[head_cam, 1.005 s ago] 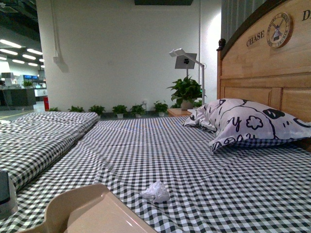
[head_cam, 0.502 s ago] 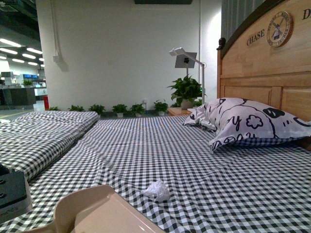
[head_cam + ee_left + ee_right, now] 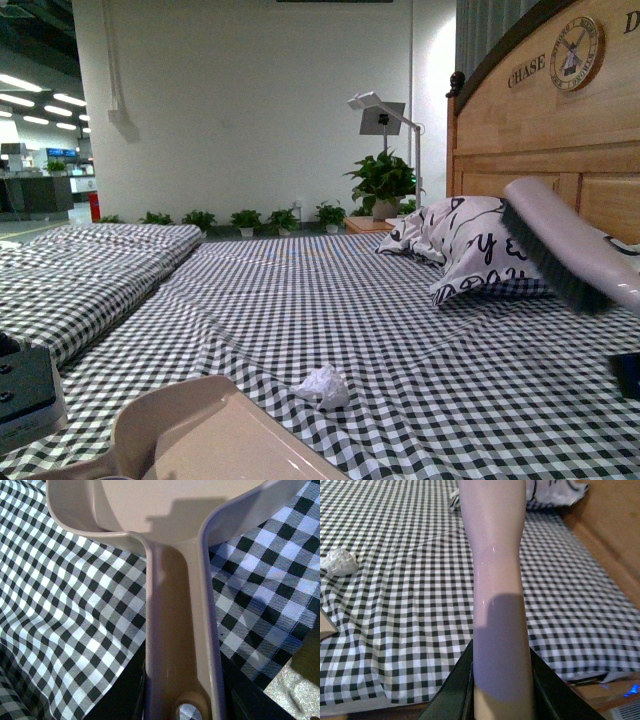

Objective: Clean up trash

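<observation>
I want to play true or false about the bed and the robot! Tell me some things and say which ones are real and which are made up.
1. The paper wad lies inside the dustpan. False: it lies on the checked bedsheet, just beside the dustpan.
2. The left hand grips the dustpan by its handle. True.
3. The right hand grips a brush. True.
4. The brush bristles are touching the paper wad. False: the brush is up in the air on the right, well away from the wad.
5. The pillow is plain white. False: it has black drawings on it.
</observation>
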Controlling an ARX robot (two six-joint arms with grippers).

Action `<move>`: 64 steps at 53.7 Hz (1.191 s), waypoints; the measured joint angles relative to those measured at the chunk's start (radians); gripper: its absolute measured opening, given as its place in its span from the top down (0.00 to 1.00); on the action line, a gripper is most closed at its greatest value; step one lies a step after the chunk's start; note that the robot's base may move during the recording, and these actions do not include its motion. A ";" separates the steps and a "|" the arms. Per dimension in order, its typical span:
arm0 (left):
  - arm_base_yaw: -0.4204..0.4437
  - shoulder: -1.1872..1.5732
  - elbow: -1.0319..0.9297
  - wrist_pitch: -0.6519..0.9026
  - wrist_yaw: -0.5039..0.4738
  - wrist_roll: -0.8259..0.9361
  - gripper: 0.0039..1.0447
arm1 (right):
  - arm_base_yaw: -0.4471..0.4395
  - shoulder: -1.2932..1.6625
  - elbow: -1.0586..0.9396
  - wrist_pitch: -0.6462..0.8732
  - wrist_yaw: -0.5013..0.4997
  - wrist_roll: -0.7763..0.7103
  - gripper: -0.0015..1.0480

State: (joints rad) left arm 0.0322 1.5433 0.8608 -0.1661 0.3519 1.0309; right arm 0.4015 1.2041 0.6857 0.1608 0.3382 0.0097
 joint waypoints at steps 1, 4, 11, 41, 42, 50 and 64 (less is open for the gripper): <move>0.000 0.000 0.000 0.000 0.000 0.000 0.74 | 0.000 0.021 0.010 0.006 -0.005 0.000 0.80; 0.000 0.000 0.000 0.000 0.000 0.000 0.74 | 0.000 0.125 0.066 0.026 -0.021 -0.016 0.80; 0.000 0.000 0.000 0.000 0.000 0.000 0.74 | 0.008 0.338 0.198 0.053 -0.024 -0.061 0.80; 0.000 0.000 0.000 0.000 0.000 0.000 0.74 | 0.062 0.763 0.484 0.039 0.062 -0.164 0.80; 0.000 0.000 0.000 0.000 0.000 0.000 0.74 | 0.064 0.766 0.487 0.036 0.058 -0.164 0.80; 0.000 0.000 0.000 0.000 0.000 0.000 0.74 | 0.101 0.798 0.510 0.018 0.025 -0.166 0.80; 0.000 0.000 0.000 0.000 0.000 0.000 0.74 | 0.147 0.815 0.540 -0.058 -0.056 -0.151 0.80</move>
State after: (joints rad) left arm 0.0319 1.5436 0.8608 -0.1661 0.3519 1.0309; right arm 0.5488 2.0190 1.2259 0.1028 0.2817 -0.1413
